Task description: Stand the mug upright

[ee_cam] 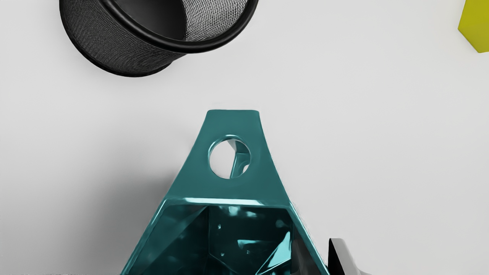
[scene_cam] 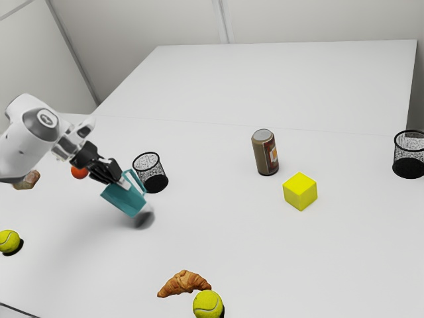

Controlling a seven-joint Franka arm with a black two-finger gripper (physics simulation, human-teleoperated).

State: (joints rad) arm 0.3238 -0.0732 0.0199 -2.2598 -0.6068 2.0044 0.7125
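Observation:
In the exterior view the black gripper (scene_cam: pixel 122 180) is shut on the teal mug (scene_cam: pixel 126 199), which hangs tilted just above the table with a dark shadow under its lower end. The wrist view looks into the open mouth of the mug (ee_cam: pixel 229 191), its handle with a round hole pointing towards the mesh cup. There the gripper (ee_cam: pixel 323 261) pinches one side wall: one finger (ee_cam: pixel 345 258) is outside the wall, the other, dark one is inside the mouth. The mug hides part of the inner finger.
A black mesh cup (scene_cam: pixel 151 173) (ee_cam: pixel 126 49) stands close behind the mug. Farther off are a brown can (scene_cam: pixel 265 152), a yellow cube (scene_cam: pixel 300 191) and a second mesh cup (scene_cam: pixel 409 156). A croissant (scene_cam: pixel 183 283) and tennis ball (scene_cam: pixel 208 304) lie at the exterior view's bottom.

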